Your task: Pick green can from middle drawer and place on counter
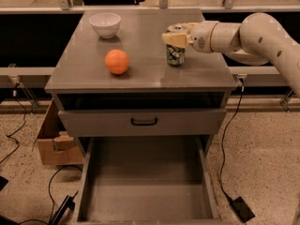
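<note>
while gripper (174, 37) tops green can (175, 55) on counter (140, 46), orange ball (116, 62), bowl (105, 24) nearby

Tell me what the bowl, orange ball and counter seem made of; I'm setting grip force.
Bowl: white, glossy, likely ceramic or plastic. Orange ball: matte, uniform, perhaps rubber or foam. Counter: smooth grey with soft sheen, probably painted metal or laminate. The gripper sits over the top of the green can.

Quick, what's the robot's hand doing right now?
The gripper is at the green can top, on the counter; open or shut cannot be told.
</note>
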Motion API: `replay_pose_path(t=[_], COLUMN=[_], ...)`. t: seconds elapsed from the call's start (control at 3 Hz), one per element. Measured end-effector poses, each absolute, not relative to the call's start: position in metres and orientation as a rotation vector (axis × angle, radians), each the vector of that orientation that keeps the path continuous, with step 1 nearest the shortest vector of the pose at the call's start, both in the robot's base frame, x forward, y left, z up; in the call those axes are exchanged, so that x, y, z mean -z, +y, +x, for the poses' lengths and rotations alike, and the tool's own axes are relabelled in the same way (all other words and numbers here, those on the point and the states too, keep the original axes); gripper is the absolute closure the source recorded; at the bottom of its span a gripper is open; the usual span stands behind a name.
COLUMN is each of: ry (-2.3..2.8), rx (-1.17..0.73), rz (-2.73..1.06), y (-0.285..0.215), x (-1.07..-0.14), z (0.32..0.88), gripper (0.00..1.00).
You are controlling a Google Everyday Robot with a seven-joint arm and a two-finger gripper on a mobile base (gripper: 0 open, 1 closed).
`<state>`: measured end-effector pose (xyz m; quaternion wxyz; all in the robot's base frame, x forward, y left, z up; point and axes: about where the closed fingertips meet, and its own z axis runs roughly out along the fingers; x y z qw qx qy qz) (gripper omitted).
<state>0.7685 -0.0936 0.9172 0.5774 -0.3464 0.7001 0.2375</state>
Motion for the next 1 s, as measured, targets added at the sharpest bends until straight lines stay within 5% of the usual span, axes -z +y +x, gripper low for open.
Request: replay_pose_path(t=[0.33,0.67,1.0], ry=[1.638,1.637,1.637], rx=[-0.560,-0.564,-0.564], rz=[-0.814,-0.816,-0.816], y=[-0.0904,-0.0879,-0.0879], x=[-0.9164,-0.9158,-0.9158], z=[0.7687,0.7688,0.7688], gripper=[0.12,0.00,0.00])
